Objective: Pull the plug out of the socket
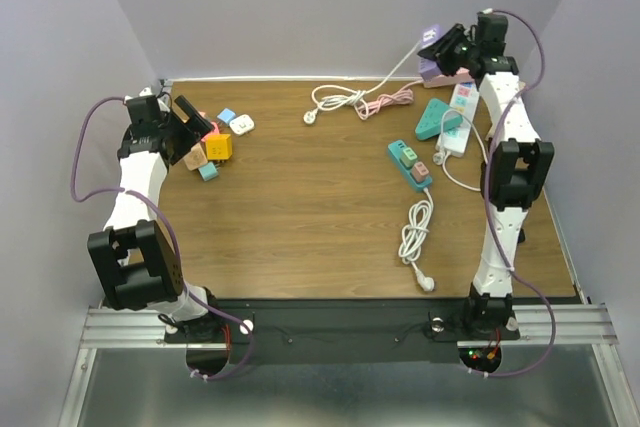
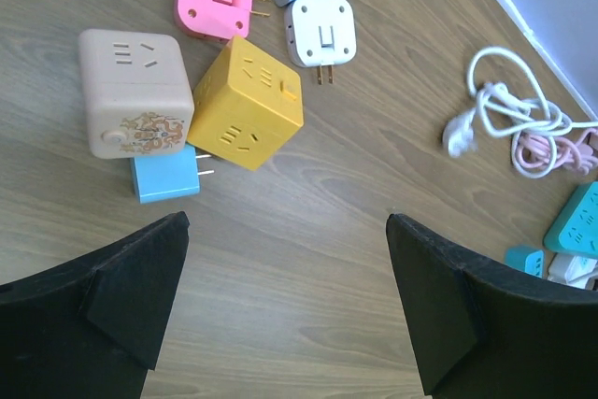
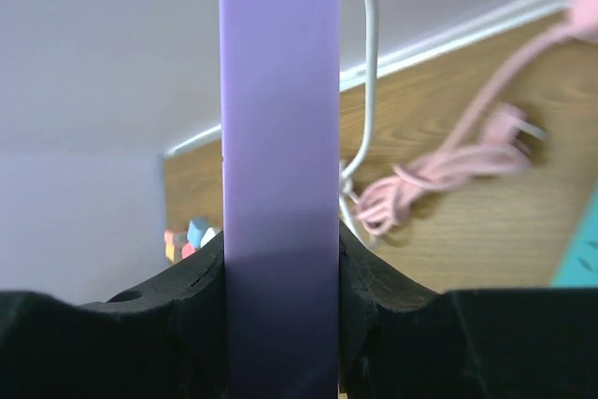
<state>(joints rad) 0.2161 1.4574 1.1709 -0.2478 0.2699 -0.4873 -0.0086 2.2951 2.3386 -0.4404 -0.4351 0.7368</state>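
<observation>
Left gripper (image 2: 285, 231) hangs wide open over the bench (image 2: 327, 184), holding nothing. The yellow cube (image 2: 248, 105) and beige cube (image 2: 135, 91) sit just beyond it, side by side. Across to the far right corner, the right gripper (image 1: 447, 45) is clamped on the purple power strip. That slab runs down the middle of the wrist view, its end cut off below. Only the top view shows the pink socket strip (image 1: 440, 73) underneath. The power strip is free of it.
</observation>
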